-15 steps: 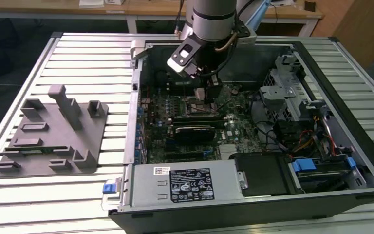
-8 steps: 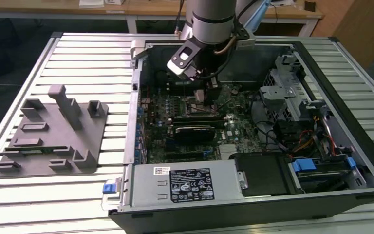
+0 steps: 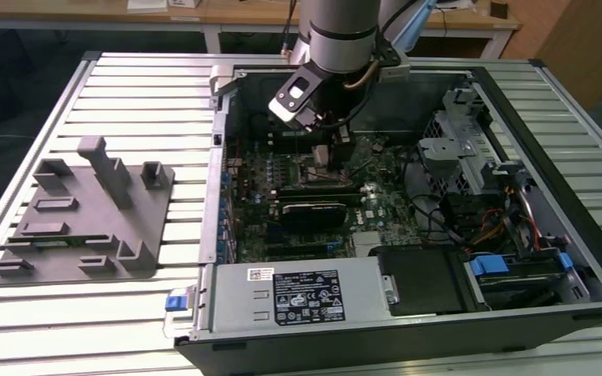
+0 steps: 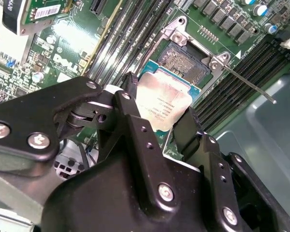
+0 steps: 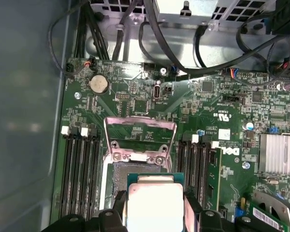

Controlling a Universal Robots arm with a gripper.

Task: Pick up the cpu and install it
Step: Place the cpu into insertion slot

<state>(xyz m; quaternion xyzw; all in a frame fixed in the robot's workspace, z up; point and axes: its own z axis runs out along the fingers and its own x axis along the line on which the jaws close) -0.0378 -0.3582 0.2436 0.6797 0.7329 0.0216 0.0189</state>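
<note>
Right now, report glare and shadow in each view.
Second wrist view: glare whitens the cpu lid and a patch of motherboard. First wrist view: the cpu lid is washed out pale. Exterior view: the computer case interior lies dim beneath the arm.

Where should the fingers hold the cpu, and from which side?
By two opposite thin edges, coming from above its flat metal top: the cpu is a thin square facing up. The gripper holds it so.

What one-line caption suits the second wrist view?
The gripper holds the cpu by its edges, close to the open socket.
</note>
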